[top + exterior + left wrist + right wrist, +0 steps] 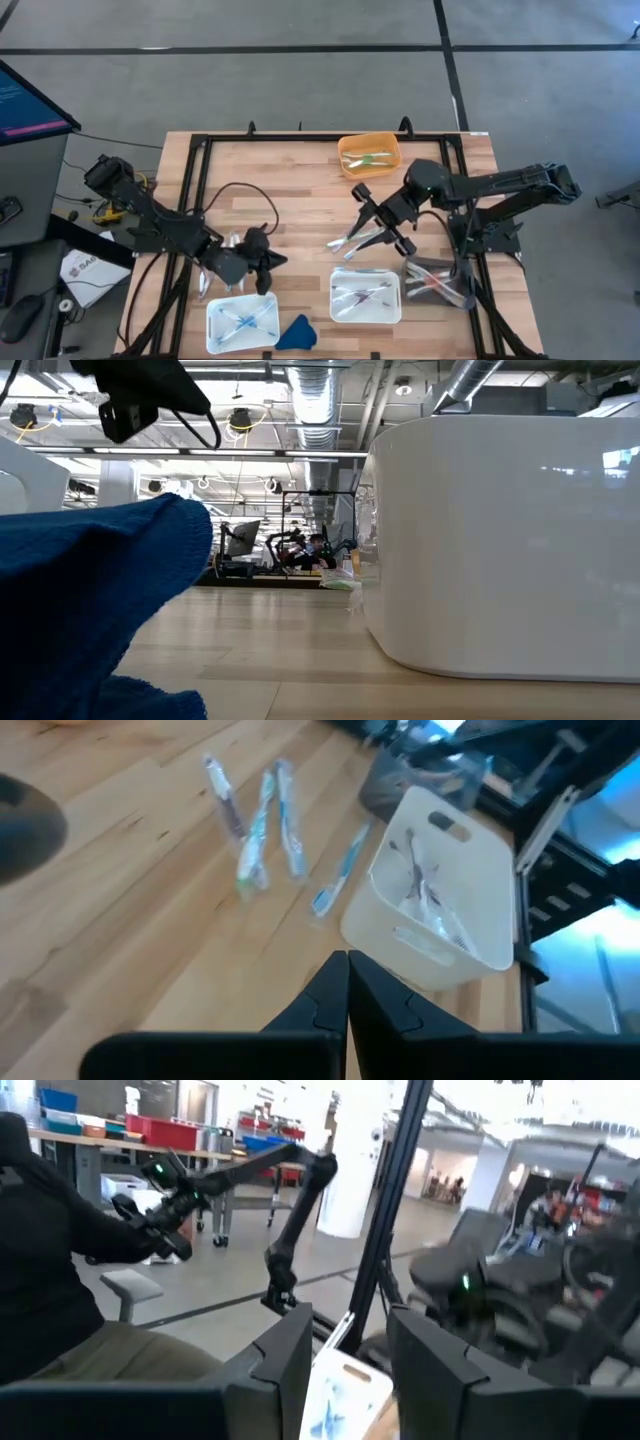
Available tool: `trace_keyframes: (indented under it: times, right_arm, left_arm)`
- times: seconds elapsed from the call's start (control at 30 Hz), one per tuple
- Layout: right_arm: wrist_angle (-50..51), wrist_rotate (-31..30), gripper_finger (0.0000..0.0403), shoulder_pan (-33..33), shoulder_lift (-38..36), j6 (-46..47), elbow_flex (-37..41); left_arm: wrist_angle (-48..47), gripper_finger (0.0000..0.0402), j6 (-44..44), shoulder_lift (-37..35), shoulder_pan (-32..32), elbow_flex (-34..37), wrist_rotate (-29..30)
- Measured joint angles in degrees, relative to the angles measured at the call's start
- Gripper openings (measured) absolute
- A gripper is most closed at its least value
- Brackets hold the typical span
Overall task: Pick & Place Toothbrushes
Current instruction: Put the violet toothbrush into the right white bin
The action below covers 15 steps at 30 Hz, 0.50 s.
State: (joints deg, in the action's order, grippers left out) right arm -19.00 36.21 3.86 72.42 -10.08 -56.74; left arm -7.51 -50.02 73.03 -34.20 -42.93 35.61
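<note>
Several toothbrushes [350,240] [255,820] lie loose on the wooden table, near its middle. My right gripper [368,225] [348,1342] hangs above them, pointing level toward the table's left, its fingers apart with nothing plainly between them. My left gripper [265,262] [347,970] hovers above the table's near left part, shut and empty. More toothbrushes lie in a white tray [337,300] [480,850] at the near middle. Others lie in a second white tray [212,330] at the near left and in an orange tray [345,165] at the far middle.
A blue cloth lump [295,332] [90,610] lies at the near edge between the white trays. A clear container [440,282] stands under my right arm. A black cable [250,192] loops over the table's left part. A black frame [190,180] borders the table.
</note>
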Motion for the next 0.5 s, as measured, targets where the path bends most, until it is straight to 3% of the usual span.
trace_keyframes:
  times: [0.23,0.5]
  right_arm:
    - [4.01,0.00,0.0124,-3.10,-0.06,2.59,0.01]
    - [6.73,-0.01,0.0124,-6.86,-0.09,4.13,0.01]
  left_arm:
    - [-19.73,0.0000,-10.02,-0.02,0.00,-9.64,-2.27]
    - [-43.32,0.0000,-30.07,-0.04,0.05,-12.97,-16.07]
